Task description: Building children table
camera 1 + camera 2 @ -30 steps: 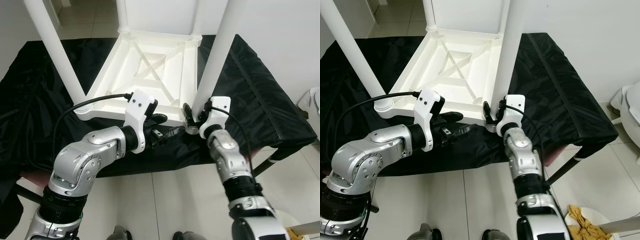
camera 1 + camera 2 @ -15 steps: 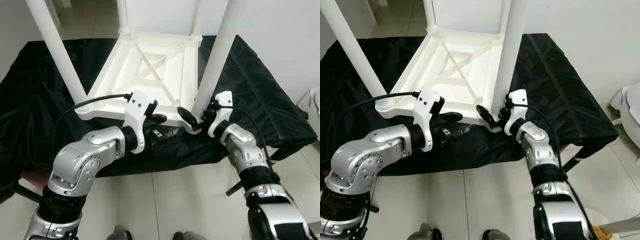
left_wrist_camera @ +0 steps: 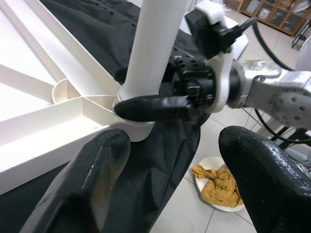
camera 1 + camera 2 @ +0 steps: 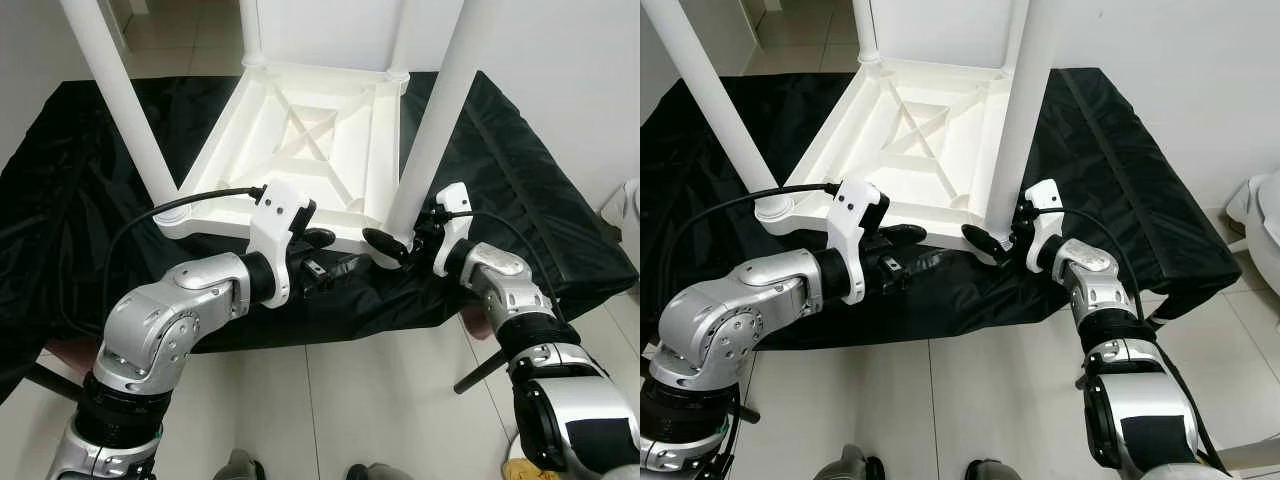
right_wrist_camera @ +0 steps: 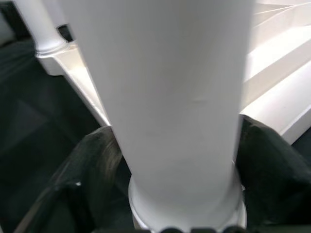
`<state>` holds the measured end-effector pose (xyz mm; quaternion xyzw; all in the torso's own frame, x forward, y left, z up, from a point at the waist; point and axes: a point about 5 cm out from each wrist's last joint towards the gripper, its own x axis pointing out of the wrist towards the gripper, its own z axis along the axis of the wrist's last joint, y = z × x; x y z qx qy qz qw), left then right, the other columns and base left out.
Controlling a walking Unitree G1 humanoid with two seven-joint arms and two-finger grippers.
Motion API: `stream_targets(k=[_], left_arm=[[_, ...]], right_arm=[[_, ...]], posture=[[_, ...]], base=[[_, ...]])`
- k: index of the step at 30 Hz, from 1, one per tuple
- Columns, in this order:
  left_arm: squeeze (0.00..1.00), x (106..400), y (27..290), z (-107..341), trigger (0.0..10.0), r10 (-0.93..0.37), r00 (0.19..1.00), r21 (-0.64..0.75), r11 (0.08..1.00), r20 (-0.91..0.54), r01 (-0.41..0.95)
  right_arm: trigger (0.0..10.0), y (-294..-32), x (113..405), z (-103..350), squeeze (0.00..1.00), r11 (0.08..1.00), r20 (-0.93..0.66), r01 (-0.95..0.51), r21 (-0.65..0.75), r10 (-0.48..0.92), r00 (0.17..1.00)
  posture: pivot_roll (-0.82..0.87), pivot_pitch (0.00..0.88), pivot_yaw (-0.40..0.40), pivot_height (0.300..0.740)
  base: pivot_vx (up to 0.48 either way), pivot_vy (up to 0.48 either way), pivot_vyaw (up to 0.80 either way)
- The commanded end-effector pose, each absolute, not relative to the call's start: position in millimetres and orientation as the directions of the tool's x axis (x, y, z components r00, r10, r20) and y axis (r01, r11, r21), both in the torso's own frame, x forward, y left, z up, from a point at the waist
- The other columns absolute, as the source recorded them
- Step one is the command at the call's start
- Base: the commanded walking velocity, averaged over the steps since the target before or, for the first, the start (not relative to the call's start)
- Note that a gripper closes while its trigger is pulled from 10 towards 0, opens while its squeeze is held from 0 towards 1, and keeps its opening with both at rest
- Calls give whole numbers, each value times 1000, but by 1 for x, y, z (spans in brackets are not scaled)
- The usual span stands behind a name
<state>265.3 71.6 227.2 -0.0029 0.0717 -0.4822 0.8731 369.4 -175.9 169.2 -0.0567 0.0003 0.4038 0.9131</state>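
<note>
The white children's table (image 4: 215, 220) lies upside down on a black cloth, its legs pointing up. My right gripper (image 4: 398, 240) is shut on the near-right leg (image 4: 430, 130) at its base, where it meets the table's corner. The right wrist view shows its black fingers (image 5: 97, 160) pressed to either side of that leg (image 5: 165, 73). My left gripper (image 4: 333, 254) is open just in front of the table's near rim, left of that corner, with nothing between its fingers (image 3: 92, 179). In the left wrist view the right gripper's finger (image 3: 150, 108) crosses the leg's foot.
The black cloth (image 4: 520, 170) covers a low surface that ends just past the table's near rim. The near-left leg (image 4: 120, 100) and a far leg (image 4: 250, 30) stand tall. A dish with a yellow rag (image 3: 218, 179) sits on the tiled floor. A dark rod (image 4: 485, 368) slants below the cloth's right corner.
My right forearm has swung out to the right and its gripper has turned around the leg's base. The left arm has stayed put.
</note>
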Motion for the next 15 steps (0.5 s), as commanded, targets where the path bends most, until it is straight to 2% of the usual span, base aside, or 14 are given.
stream_targets(k=[1,7,15], left_arm=[[0,263,70,229,10000,-849,512,-68,523,-126,850],[0,262,71,227,10000,-847,515,-77,526,-131,847],[0,261,72,225,10000,-848,513,-81,525,-136,847]], right_arm=[[0,-175,369,170,0,641,-40,-765,-64,764,644],[0,-172,367,167,0,631,-35,-774,-53,774,633],[0,-164,361,150,0,675,-4,-738,12,738,675]], posture=[[-13,93,31,740],[-10,93,20,740],[-17,98,17,740]], base=[[0,0,0],[0,0,0],[0,0,0]])
